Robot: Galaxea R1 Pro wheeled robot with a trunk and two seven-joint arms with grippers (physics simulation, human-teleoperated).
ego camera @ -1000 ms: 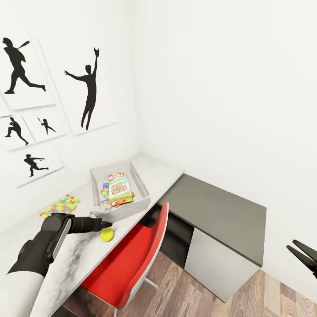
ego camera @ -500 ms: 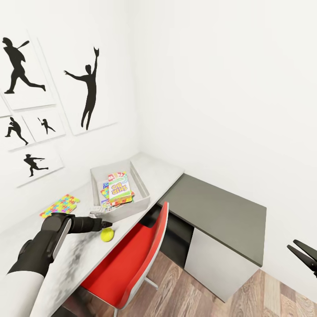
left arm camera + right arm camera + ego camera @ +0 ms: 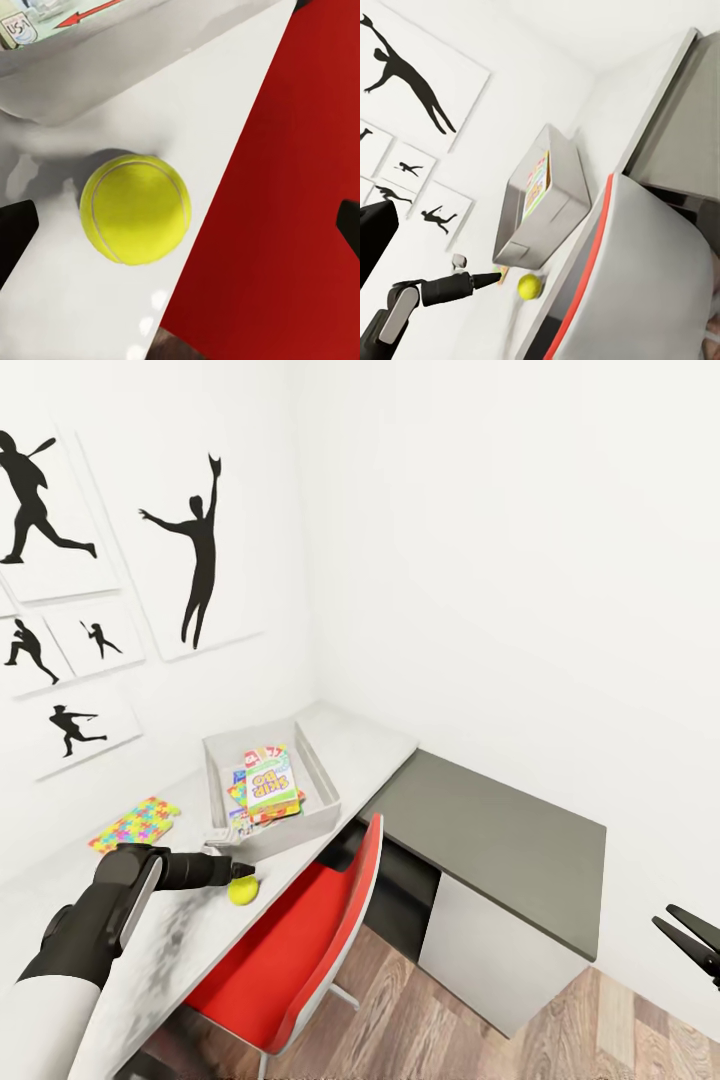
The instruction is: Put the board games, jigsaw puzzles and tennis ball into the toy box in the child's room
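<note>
Partly cropped, right hand beside side cabinet.

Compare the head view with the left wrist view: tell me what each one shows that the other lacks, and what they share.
Head view alone: a jigsaw puzzle lying on the table, the SKIP-BO game in the toy box, wall silhouettes, the dark side cabinet, and the open right pincer.

Left wrist view alone: the ball's seam up close and the left pincer's two dark fingertips set wide apart.

Both: the tennis ball resting on the table near its edge, and the red chair.
</note>
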